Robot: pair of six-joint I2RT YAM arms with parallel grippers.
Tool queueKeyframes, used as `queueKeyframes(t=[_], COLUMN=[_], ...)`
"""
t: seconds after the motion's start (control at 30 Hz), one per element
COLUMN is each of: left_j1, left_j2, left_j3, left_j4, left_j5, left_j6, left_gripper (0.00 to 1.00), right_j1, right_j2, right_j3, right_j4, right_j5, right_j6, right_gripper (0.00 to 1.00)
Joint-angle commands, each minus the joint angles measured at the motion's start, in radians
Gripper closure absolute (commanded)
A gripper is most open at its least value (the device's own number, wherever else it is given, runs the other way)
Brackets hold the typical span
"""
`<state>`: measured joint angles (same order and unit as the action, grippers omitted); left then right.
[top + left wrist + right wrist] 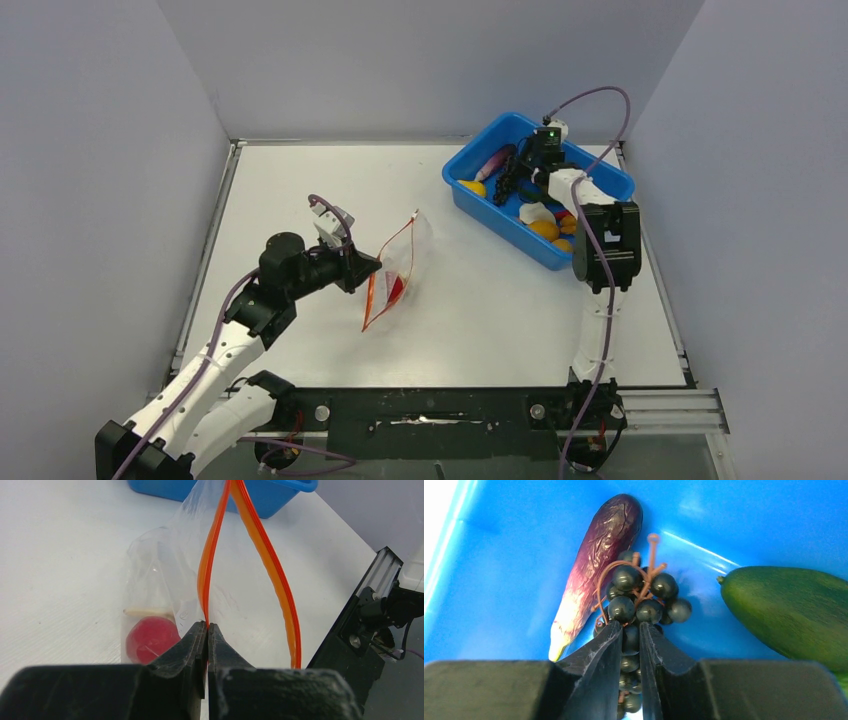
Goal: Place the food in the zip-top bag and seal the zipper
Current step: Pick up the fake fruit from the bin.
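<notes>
Between the pressed-together tips of the left gripper (206, 629) sits one lip of the bag (165, 565), pinched right at the zipper (209, 570). The other orange strip bows away to the right of the jaws, so the mouth gapes. Just left of the jaws, under the pinched strip, a red ball (149, 639) lies inside the bag on the table (60, 555). Beyond the jaws stands the blue tub (270, 495)

Over in that tub, the right gripper (629, 632) has its jaws drawn narrow on the grapes (644, 600): a few berries are caught between them, and the rest of the bunch fans out just ahead of the tips. Ahead and left of the jaws, touching the bunch, lies the eggplant (599, 550). To the right, apart from the grapes, is a green piece (789, 610). From above, yellow and orange pieces (545, 229) lie in the tub behind the jaws, on the wrist's side
</notes>
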<state>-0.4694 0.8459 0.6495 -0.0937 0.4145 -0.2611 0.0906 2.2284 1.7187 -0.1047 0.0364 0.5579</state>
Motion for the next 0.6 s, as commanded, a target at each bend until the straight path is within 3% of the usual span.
queueKeyframes(t=[0.0,0.57], left_j1=[0.006,0.014], left_j2=[-0.021,-0.016], left_j3=[0.012,0.012], left_j4=[0.030,0.034], left_j5=[-0.022,-0.037], left_j6=[0.021,0.024], left_gripper=[1.00,1.00], right_j1=[-0.012,-0.017], right_j2=[-0.144,-0.398], right_j3=[-0.049,-0.246], right_j4=[0.087,0.092], right_j5=[0.001,-0.011], right_j6=[-0.039,-0.127], right_gripper=[0.84,0.92])
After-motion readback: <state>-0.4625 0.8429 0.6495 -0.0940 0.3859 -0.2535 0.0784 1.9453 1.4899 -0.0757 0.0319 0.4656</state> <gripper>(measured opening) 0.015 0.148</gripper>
